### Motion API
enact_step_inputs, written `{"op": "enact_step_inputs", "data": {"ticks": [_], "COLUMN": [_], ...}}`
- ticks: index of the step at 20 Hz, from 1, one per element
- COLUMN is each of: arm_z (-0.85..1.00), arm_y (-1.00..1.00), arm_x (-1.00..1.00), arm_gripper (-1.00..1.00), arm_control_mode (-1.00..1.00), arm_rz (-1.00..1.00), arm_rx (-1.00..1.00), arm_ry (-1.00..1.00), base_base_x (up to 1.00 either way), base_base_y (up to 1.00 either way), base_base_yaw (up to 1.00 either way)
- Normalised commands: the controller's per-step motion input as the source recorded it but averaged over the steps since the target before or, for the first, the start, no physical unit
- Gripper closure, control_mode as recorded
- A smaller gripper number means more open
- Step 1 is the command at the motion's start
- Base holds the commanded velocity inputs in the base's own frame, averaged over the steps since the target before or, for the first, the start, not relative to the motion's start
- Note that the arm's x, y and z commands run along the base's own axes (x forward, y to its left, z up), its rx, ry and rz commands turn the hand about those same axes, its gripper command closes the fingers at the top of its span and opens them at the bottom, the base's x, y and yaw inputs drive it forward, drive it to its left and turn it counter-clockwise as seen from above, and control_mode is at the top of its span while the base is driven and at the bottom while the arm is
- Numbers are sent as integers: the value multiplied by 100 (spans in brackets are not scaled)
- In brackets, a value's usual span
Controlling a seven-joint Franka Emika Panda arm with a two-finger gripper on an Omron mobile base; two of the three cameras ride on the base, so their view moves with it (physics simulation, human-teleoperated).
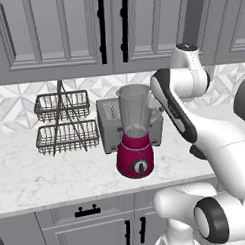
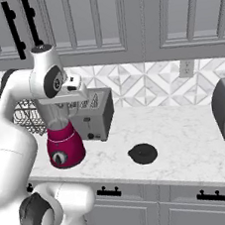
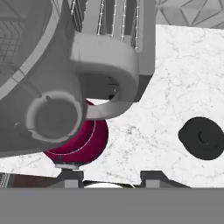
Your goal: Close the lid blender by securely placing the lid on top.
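The hand (image 3: 107, 177), fingers spread apart and holding nothing, hangs beside the blender (image 3: 57, 87), the lid (image 3: 202, 138) lying apart on the surface (image 3: 175, 65).

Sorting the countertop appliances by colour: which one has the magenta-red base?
The blender, in front of the boxy grey toaster. Its rounded red base carries a black dial and a tall clear jar; the toaster is all grey.

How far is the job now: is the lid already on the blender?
Nothing looks done yet. The lid lies on the counter, apart from the blender, whose jar mouth is open. In hand: the gripper hovers beside the jar, open and holding nothing. Left: move to the lid, grasp it and seat it on the jar.
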Motion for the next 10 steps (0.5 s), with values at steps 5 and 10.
{"op": "enact_step_inputs", "data": {"ticks": [5, 10], "arm_z": [-11, -23], "arm_y": [-49, -100], "arm_x": [-26, -18], "arm_gripper": [-100, -100], "arm_control_mode": [-100, -100], "arm_rz": [-3, -7], "arm_rx": [7, 5], "arm_ry": [-2, -1], "base_base_x": [0, 0], "base_base_y": [0, 0], "base_base_yaw": [0, 0]}}
